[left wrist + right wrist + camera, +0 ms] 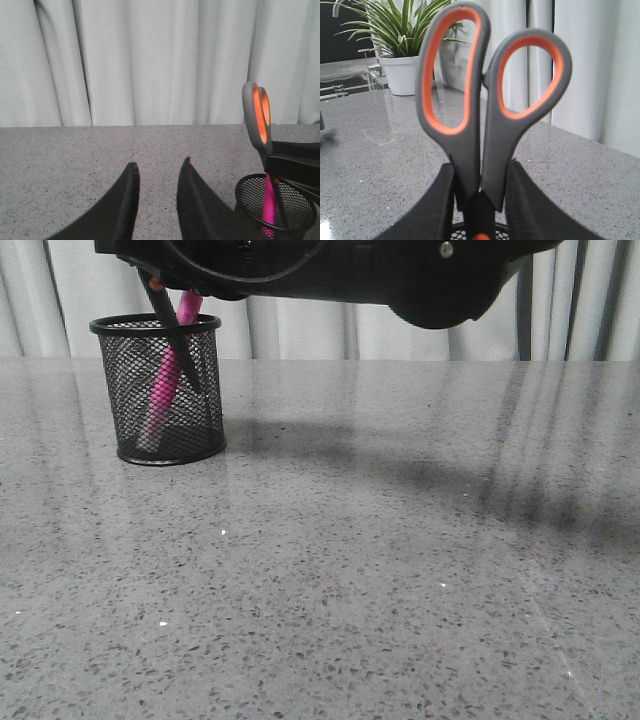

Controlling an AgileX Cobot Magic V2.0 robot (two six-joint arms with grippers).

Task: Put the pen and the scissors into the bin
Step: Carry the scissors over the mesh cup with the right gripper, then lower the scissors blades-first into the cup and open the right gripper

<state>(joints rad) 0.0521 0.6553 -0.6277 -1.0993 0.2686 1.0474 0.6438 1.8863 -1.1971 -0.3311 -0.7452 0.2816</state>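
Final step, scissors over the bin. The pen already stands inside the bin, leaning, with its upper end above the rim. The scissors are held upright, handles up and blades down. In the right wrist view the two fingers of the right gripper press against the scissor shanks from either side, just below the loops, so this gripper is closed on the scissors. In the front view the dark blades slant down into the mesh cup, crossing the pen; the orange pivot dot sits just above the rim.

The left gripper hangs over bare table beside the bin, its fingers parted with nothing between them.

Judgement: the pen step is done; the scissors are partly inserted but not released. The next move calls for lowering the blades until they can rest on the bin's floor or wall, then parting the fingers and backing straight out so as not to catch the loops or tip the light cup.

Hidden or unclear: the blade tips are lost behind mesh, so whether they touch the base cannot be told. The right arm's dark body fills the top of the front view, concealing the handles and the grip there. The pen's pale tip is hard to make out through the mesh.
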